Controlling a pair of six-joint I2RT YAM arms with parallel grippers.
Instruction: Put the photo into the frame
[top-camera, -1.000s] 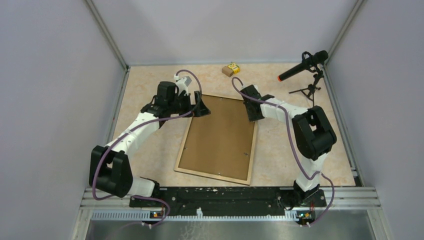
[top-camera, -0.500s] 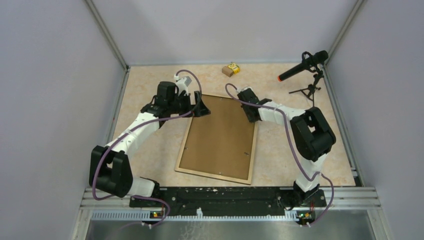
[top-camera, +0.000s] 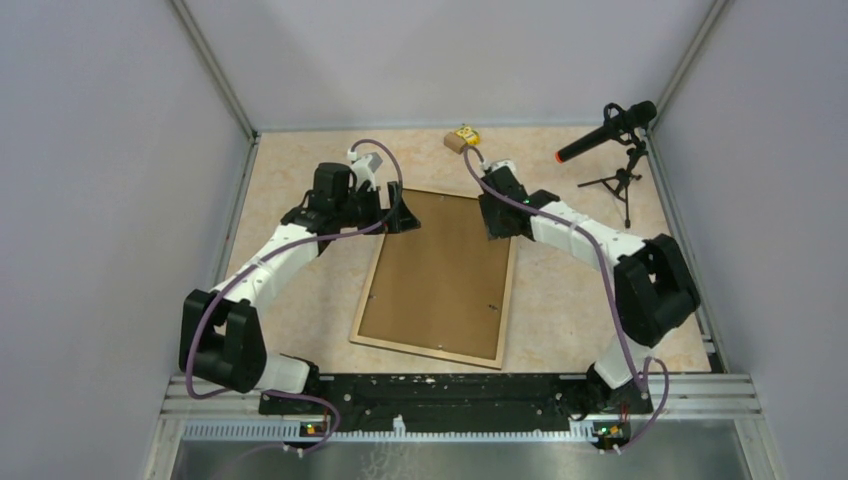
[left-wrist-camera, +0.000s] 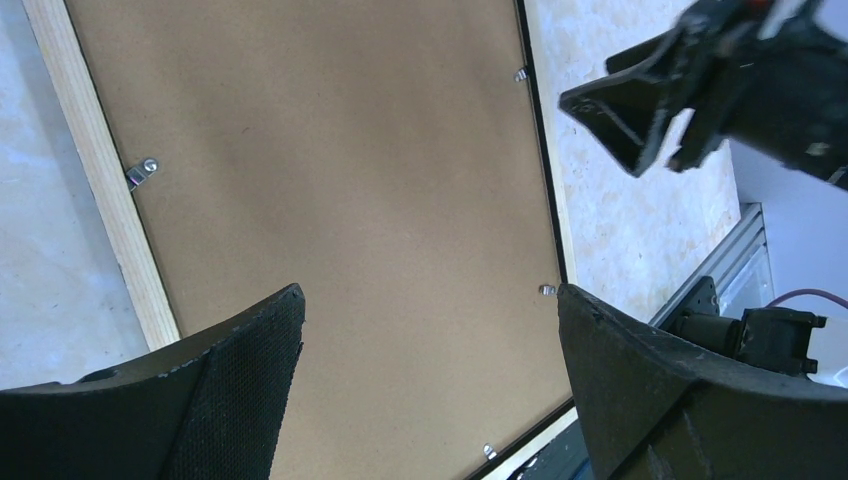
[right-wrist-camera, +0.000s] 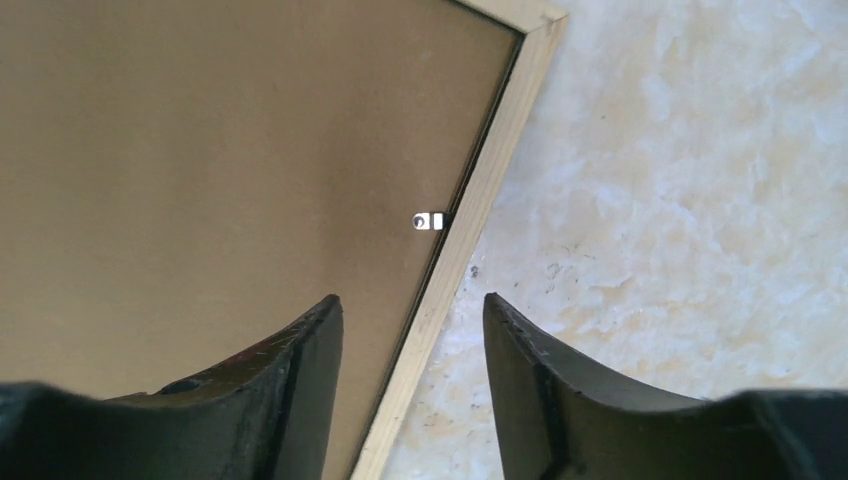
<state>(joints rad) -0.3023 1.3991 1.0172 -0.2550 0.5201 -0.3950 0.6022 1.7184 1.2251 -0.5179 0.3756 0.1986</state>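
The frame lies face down on the table with its light-wood rim up. A plain brown backing board fills it, held by small metal clips. The photo is hidden or out of view. My left gripper is open and empty above the frame's far left corner; its wrist view shows the board and rim between its spread fingers. My right gripper is open and empty above the frame's far right edge, straddling the rim in its wrist view.
A small brown and yellow box lies at the far edge of the table. A black microphone on a tripod stands at the far right. Grey walls close in on both sides. A metal rail runs along the near edge.
My right arm's elbow has swung out to the right, and its gripper has shifted slightly toward the frame's far right corner. The left arm and the frame have not moved.
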